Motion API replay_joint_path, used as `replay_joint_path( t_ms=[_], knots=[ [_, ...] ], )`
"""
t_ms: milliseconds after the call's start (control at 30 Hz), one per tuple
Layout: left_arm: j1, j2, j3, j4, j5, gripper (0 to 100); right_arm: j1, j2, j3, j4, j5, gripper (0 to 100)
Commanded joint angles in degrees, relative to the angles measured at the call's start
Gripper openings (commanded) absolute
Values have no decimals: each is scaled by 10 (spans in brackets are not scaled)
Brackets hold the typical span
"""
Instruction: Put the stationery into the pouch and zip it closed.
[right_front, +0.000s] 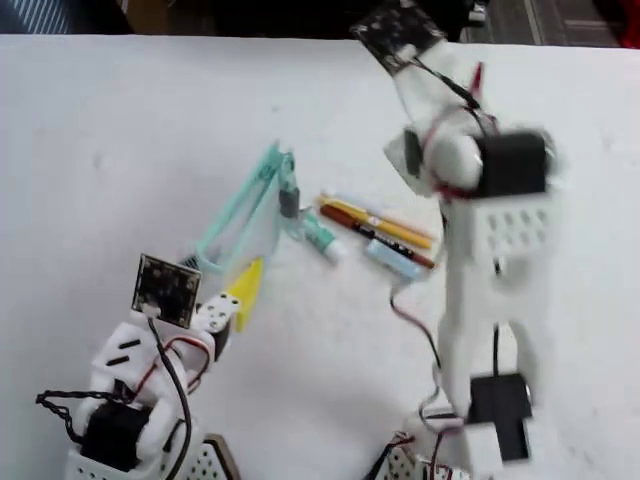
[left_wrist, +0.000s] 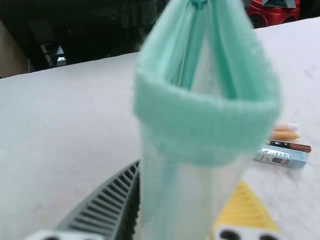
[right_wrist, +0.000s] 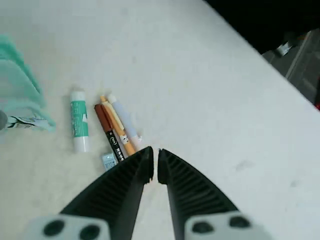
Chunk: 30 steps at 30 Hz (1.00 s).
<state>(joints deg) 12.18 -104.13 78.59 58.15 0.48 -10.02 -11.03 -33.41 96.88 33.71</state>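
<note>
Left jaws seemingly grip the pouch (left_wrist: 205, 125), pens (right_front: 385, 228) lying nearby.

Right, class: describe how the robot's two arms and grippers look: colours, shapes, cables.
The left arm and right arm have white plastic shells, black motors, thin red and black cables and black wrist camera boards. The left gripper has one grey ribbed finger and one yellow triangular finger. The right gripper has two black ribbed fingers tapering to points.

My left arm (right_front: 130, 395) and right arm (right_front: 495, 250): white plastic shells, black motors (right_front: 515, 165), red and black cables (right_front: 168, 375), a dark circuit board (right_front: 166, 288) on each wrist. Right gripper (right_wrist: 155, 152) wears ribbed black fingers; left gripper (left_wrist: 190, 175), one grey, one yellow.
</note>
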Motion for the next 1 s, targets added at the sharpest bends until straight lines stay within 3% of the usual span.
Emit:
replay_joint_path(
  t_ms=[0, 200, 400, 600, 967],
  knots=[
    [8, 12, -7, -1, 3, 207, -7, -87, -20, 14, -65, 17],
    [8, 12, -7, -1, 4, 207, -7, -163, -20, 13, -174, 17],
    [9, 12, -7, -1, 4, 207, -12, -195, -19, 14, -217, 17],
    [9, 12, -7, -1, 3, 207, -83, -231, -17, 15, -226, 17],
    [9, 12, -7, -1, 3, 207, -232, -391, 303, -27, -242, 21]
  ],
)
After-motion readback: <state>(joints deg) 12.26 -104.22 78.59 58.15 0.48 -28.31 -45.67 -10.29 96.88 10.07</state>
